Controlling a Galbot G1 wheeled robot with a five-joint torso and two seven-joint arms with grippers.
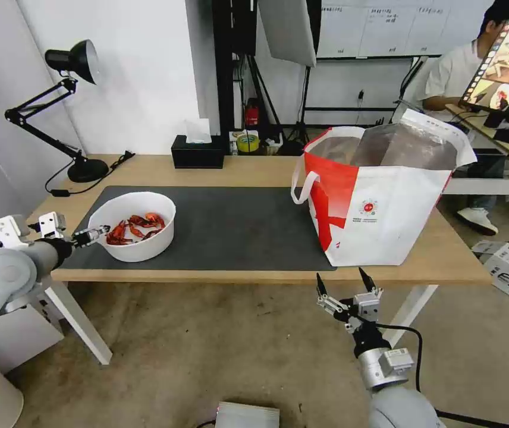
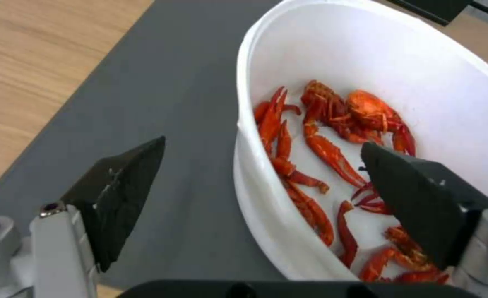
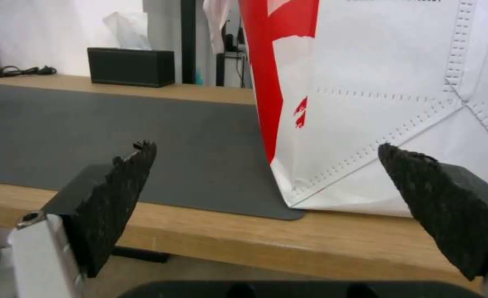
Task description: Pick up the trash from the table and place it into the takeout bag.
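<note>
Nearest in the head view, the right gripper (image 1: 345, 284) is held in front of the table (image 1: 248, 172) edge, jaws spread and empty, with the takeout bag (image 1: 379, 202) standing upright just beyond it, foil-lined mouth open upward. In the left wrist view, the left gripper (image 2: 263, 174) straddles the near rim of the white bowl (image 2: 365, 54), one finger inside and one outside, wide apart and gripping nothing; red crayfish shells (image 2: 332, 140) lie scattered inside. The right wrist view shows the bag's white-and-red lower corner between and beyond its fingers, on the grey mat (image 3: 89, 132).

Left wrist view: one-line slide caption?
Open left gripper straddling the rim of the white round bowl of red crayfish shells on the dark grey mat.
</note>
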